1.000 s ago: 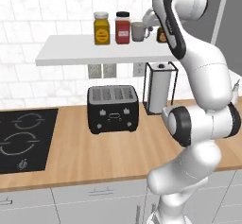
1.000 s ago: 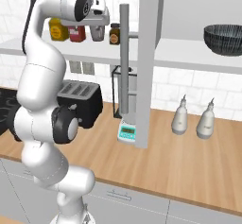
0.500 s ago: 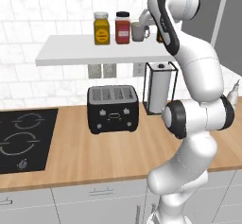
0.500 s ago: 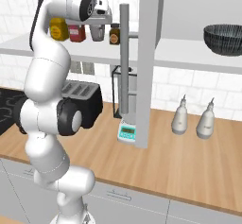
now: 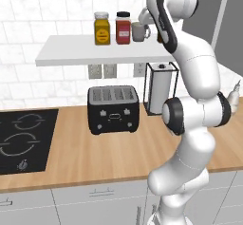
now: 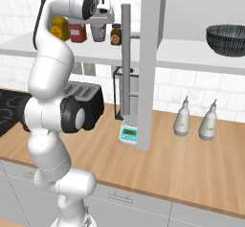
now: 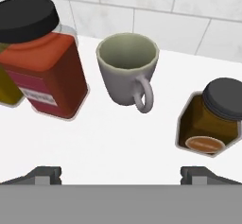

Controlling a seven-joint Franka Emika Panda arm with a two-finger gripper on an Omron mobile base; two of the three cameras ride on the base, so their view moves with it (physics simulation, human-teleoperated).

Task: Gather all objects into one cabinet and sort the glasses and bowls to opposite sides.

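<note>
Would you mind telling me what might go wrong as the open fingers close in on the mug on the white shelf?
The mug stands close between the red jar and the brown jar, so the wide-open fingers could knock either jar over or off the white shelf. The mug's handle points towards the gripper, so a finger might catch it and turn the mug instead of gripping it.

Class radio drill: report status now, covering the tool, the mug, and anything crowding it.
Tool open, empty, facing the shelf. Mug upright, handle toward the tool. Red jar and brown jar flank it.
</note>
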